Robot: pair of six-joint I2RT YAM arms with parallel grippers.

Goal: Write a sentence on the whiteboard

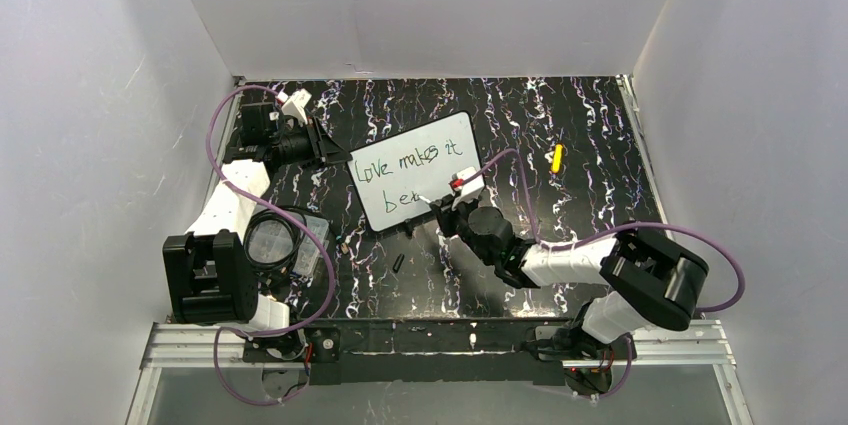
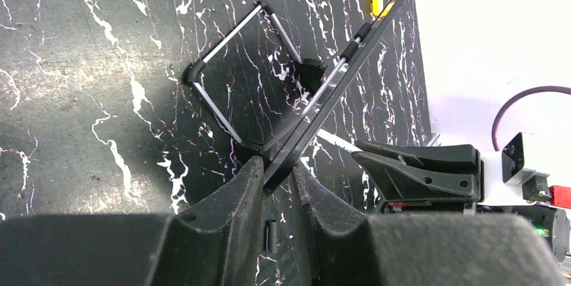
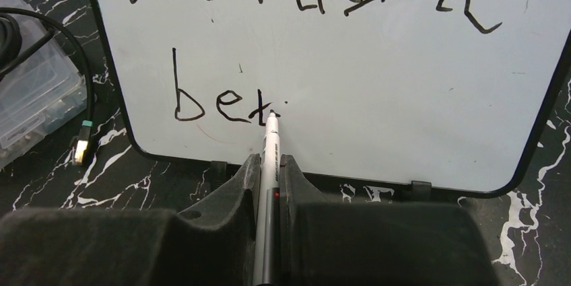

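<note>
The whiteboard (image 3: 404,118) is showing handwritten black words: "Love makes it" on top, "bet" on the line beneath

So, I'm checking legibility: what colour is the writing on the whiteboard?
Black; it shows best on the whiteboard in the right wrist view.

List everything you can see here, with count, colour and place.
whiteboard: one, white with black rim, mid-table, handwriting on it
marker: one, white, tip on the whiteboard
yellow item: one, yellow, far right of table
clear box: one, transparent, beside left arm's base
small black piece: one, black, table in front of whiteboard
table: one, black with white veining, under everything
left gripper: one, black, clamped on whiteboard's edge
right gripper: one, black, shut on marker
</note>
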